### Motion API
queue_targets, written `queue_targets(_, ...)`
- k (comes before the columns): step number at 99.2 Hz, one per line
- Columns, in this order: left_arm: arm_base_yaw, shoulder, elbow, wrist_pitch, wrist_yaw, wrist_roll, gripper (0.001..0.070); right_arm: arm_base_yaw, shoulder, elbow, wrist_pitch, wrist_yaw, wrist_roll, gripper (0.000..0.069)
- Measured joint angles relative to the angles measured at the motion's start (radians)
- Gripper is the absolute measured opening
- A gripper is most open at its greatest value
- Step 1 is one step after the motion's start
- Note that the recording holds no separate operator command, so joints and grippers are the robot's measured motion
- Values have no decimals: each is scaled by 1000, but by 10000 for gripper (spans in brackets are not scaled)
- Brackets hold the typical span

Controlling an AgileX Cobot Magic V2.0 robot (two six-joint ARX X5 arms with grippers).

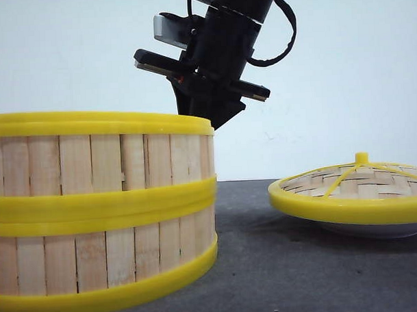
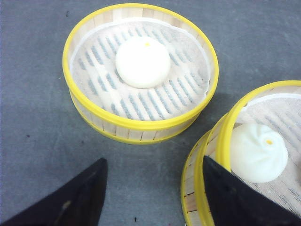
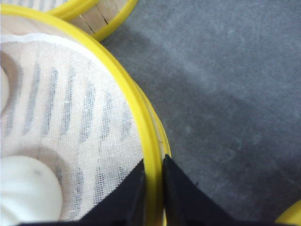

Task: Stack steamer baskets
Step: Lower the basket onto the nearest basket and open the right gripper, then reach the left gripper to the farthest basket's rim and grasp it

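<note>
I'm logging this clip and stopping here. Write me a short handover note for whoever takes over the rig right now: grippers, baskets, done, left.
Right gripper: shut on the rim of the upper basket, one finger inside, one outside.
Left gripper: open, empty, beside the stack.
Baskets: two are stacked, each visible top holding a bun; the single basket stands apart on the table with its own bun.
Lid rests to the right, on a white dish.
Done: one basket stacked on another.
Left: release the rim and get the single basket into the stack.
</note>
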Motion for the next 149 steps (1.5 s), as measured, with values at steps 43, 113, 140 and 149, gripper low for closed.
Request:
queue_targets(43, 0, 0, 0, 40, 0, 0, 385, 5, -7, 0, -4, -37, 3, 290)
queue_targets(113, 210, 447, 127, 277, 21, 25, 385, -228, -660, -58, -447, 234, -78, 421)
queue_targets(140, 258, 743, 237, 328, 22, 27, 385, -388, -875, -240, -538, 233, -86, 421)
queue_targets(149, 261, 823, 265, 343, 22, 27, 385, -406, -920, -295, -557, 232, -87, 421)
